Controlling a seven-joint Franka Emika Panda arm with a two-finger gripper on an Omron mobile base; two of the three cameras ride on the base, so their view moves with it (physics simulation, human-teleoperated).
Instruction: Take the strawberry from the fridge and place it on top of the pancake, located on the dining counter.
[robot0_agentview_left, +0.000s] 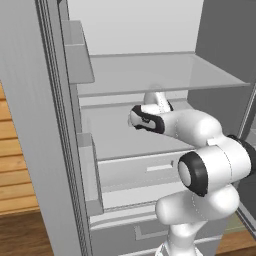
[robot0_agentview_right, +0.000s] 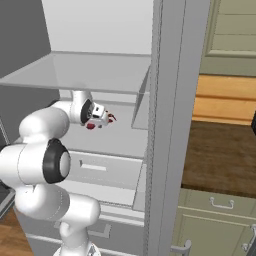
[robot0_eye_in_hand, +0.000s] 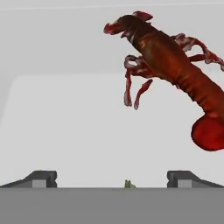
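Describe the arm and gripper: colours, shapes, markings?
The arm is glossy white with rounded, bulbous links and black rings at the joints. No cables or markings are visible. The gripper has two small dark grey wedge-shaped fingertips with lighter grey inner faces.

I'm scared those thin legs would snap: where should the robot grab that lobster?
Probably the thick middle of the lobster, from above, with the open gripper turned so its fingers straddle the body; it lies diagonally, with legs sprawling on both sides.

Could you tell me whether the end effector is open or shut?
Open: in the hand view the end effector has its fingertips spread wide apart, gripping nothing.
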